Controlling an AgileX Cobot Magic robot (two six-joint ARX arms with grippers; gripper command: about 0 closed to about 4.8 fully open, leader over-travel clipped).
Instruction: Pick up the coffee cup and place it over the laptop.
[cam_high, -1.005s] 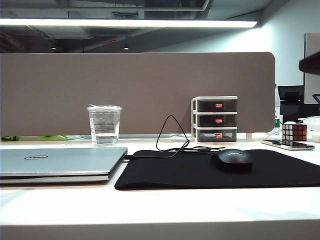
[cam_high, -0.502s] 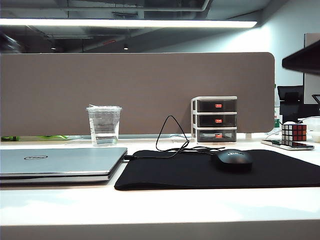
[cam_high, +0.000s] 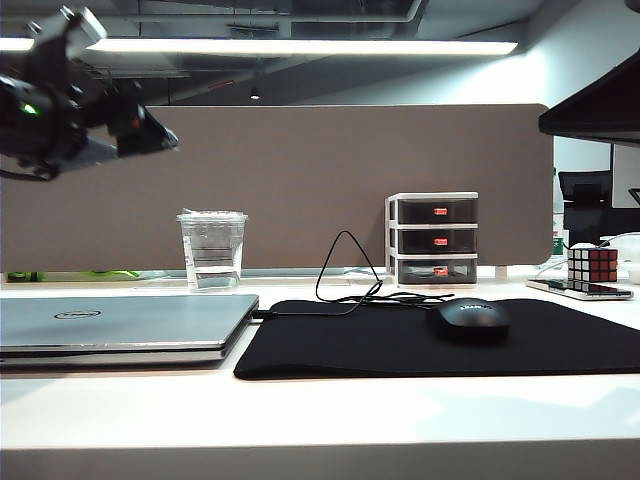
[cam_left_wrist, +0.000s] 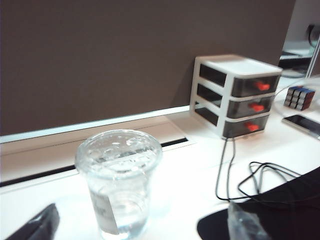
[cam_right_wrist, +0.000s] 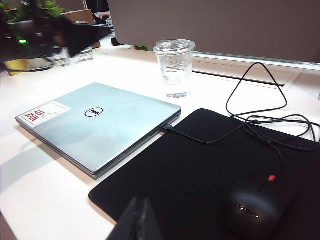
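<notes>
The coffee cup (cam_high: 212, 250) is clear plastic with a flat lid and a little clear liquid. It stands upright on the white desk just behind the laptop (cam_high: 120, 322), a closed silver Dell. My left gripper (cam_high: 160, 138) hangs high in the air, up and to the left of the cup. In the left wrist view the left gripper (cam_left_wrist: 141, 210) is open, and the cup (cam_left_wrist: 119, 180) stands ahead between its spread fingers, untouched. My right gripper (cam_right_wrist: 140, 220) is shut and empty, hovering over the near corner of the mouse pad (cam_right_wrist: 210, 160), with the laptop (cam_right_wrist: 100, 125) and cup (cam_right_wrist: 174, 67) beyond it.
A black mouse pad (cam_high: 440, 340) carries a black mouse (cam_high: 468, 318) with a looped cable (cam_high: 345, 270). A small three-drawer organizer (cam_high: 432, 240) stands against the brown partition (cam_high: 300, 180). A Rubik's cube (cam_high: 590, 265) and a phone (cam_high: 580, 290) lie far right. The right arm (cam_high: 600, 100) looms dark at upper right.
My left arm has swung into the exterior view at upper left with its gripper open. The dark right arm at upper right has grown larger. The cup and laptop have not moved.
</notes>
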